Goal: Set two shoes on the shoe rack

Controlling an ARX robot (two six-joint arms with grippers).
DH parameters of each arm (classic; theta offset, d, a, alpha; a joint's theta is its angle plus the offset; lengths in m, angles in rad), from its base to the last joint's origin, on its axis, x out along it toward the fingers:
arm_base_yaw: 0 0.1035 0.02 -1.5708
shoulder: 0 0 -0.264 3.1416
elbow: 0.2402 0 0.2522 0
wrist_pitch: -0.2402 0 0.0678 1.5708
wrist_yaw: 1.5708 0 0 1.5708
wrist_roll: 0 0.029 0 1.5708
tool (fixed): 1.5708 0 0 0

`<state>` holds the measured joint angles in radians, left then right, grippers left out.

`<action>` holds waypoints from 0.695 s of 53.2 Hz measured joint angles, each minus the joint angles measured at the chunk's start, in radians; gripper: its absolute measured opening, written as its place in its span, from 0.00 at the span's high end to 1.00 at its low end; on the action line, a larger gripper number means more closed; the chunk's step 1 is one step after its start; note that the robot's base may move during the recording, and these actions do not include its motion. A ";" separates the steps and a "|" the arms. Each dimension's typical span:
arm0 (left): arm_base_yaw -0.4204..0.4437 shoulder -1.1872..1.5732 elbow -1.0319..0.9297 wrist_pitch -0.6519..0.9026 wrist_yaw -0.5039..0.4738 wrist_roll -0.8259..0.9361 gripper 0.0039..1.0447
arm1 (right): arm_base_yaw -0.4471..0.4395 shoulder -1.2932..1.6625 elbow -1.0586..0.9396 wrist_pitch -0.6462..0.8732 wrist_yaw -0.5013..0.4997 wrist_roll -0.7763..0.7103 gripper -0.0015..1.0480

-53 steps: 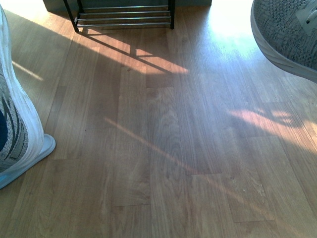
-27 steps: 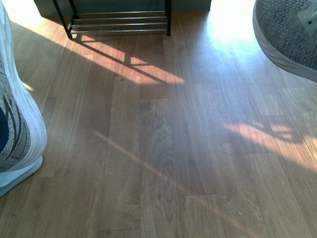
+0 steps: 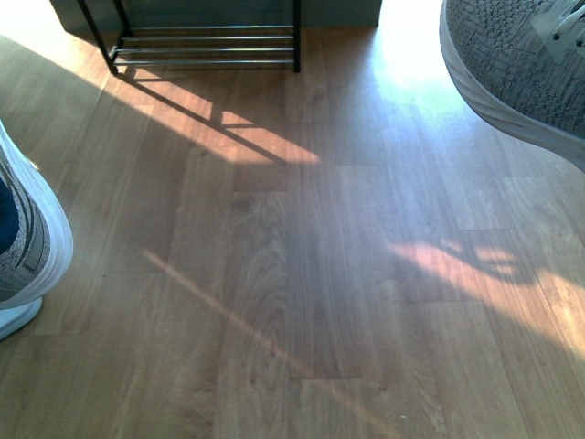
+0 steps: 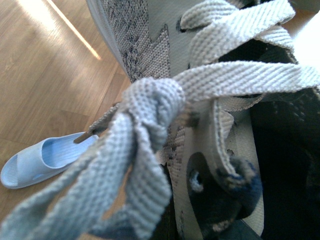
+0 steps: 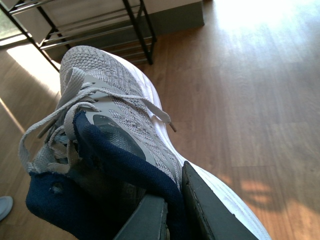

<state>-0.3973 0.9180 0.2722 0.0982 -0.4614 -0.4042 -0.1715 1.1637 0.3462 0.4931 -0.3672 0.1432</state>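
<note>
Both grey knit shoes hang above the wooden floor. The left shoe (image 3: 27,247) shows at the front view's left edge. Its laces (image 4: 150,115) and navy lining fill the left wrist view and hide my left gripper, which is shut on the shoe. The right shoe (image 3: 521,64) hangs at the top right of the front view. My right gripper (image 5: 172,220) is shut on that shoe (image 5: 115,100), its dark fingers (image 5: 210,210) pinching the navy collar at the heel. The shoe rack (image 3: 206,46) stands far ahead, left of centre, and its chrome rods lie past the right shoe's toe (image 5: 90,30).
A light blue slipper (image 4: 42,160) lies on the floor under the left shoe, at the front view's lower left edge (image 3: 14,320). Wooden floor (image 3: 302,274) with sun patches stretches between me and the rack. A dark wall base runs behind the rack.
The rack has drifted left and slightly lower in the front view. The left shoe sits slightly higher at the left edge. The right shoe reaches further into the view.
</note>
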 joint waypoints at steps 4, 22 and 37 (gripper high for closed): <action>0.000 0.000 0.000 0.000 0.003 0.000 0.98 | -0.002 0.000 0.000 0.000 0.005 0.000 0.94; -0.008 0.000 0.000 0.000 0.030 0.014 0.98 | -0.017 0.002 0.000 0.000 0.037 0.000 0.94; -0.005 0.000 0.000 0.000 0.012 0.011 0.98 | -0.010 0.000 0.000 -0.001 0.019 0.000 0.94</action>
<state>-0.4019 0.9180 0.2722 0.0982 -0.4496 -0.3935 -0.1818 1.1637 0.3462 0.4923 -0.3485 0.1432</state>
